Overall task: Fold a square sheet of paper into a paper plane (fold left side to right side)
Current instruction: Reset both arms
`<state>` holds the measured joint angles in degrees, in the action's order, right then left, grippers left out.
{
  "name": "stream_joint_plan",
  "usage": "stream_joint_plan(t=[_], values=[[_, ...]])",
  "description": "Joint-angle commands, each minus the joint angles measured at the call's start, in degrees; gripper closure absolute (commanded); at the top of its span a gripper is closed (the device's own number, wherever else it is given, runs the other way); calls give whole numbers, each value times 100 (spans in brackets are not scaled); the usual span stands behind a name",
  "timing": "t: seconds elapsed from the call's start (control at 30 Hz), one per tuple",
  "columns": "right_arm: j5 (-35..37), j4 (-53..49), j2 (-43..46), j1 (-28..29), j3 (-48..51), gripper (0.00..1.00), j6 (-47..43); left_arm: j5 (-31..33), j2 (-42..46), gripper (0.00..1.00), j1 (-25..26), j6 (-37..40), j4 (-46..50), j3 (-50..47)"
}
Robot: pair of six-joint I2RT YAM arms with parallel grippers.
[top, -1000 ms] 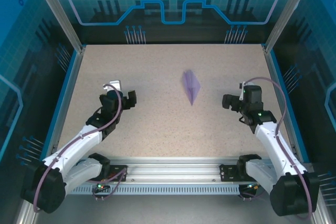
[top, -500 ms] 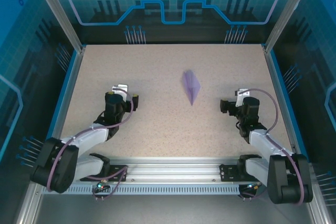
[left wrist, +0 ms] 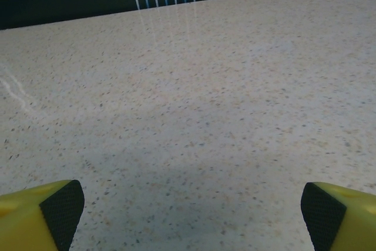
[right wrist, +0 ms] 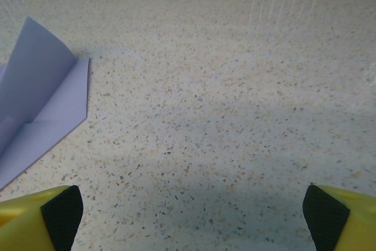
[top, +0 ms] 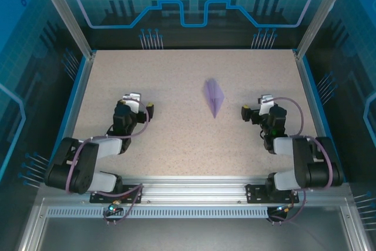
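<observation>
Left gripper: the black two-finger left gripper with yellow, black-padded fingers (top: 141,103) sits low over the speckled beige tabletop (top: 176,145), well to the left of the plane. Its jaws are spread wide and hold nothing.
Plane: the slim, pointed lavender-purple paper plane (top: 214,96) lies on the tabletop between the two grippers, nearer the right one, with its tip pointing toward the arm bases.
Right gripper: the matching black-and-yellow right gripper (top: 255,105) is near the plane's right side, apart from it, with its jaws wide and empty. In its wrist view one flap of the plane stands slightly raised.
Handling: the plane is probably very light, thin and limp. It should skid easily on the smooth top and crumple under a hard pinch.
Hold: the layered centre crease looks stiffest, and the raised flap offers an edge to slip a finger under.
Progress: the folding appears unfinished.
</observation>
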<state>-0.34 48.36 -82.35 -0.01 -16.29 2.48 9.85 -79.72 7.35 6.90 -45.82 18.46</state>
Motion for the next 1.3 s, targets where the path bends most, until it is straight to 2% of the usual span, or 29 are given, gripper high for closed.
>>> stream_joint_plan(t=[0.0, 0.07, 0.1, 0.13, 0.23, 0.3, 1.27], values=[[-30, 144, -235, 25, -367, 0, -99, -550, -249, 1, -367, -338, -721, -142], [33, -450, -347, 93, -764, 0, -130, -583, -628, 1, -436, -406, -1081, -139], [197, -401, -367, 191, -779, 0, -183, -588, -704, 1, -437, -392, -1034, -47], [261, -465, -358, 223, -781, 0, -205, -698, -599, 1, -473, -393, -475, 124], [269, -409, -378, 238, -781, 0, -212, -780, -675, 1, -593, -502, -281, 316], [278, -419, -369, 236, -778, 0, -218, -619, -719, 1, -664, -663, 104, 548], [463, -485, -379, 374, -814, 0, -317, -704, -720, 1, -744, -729, 81, 532]])
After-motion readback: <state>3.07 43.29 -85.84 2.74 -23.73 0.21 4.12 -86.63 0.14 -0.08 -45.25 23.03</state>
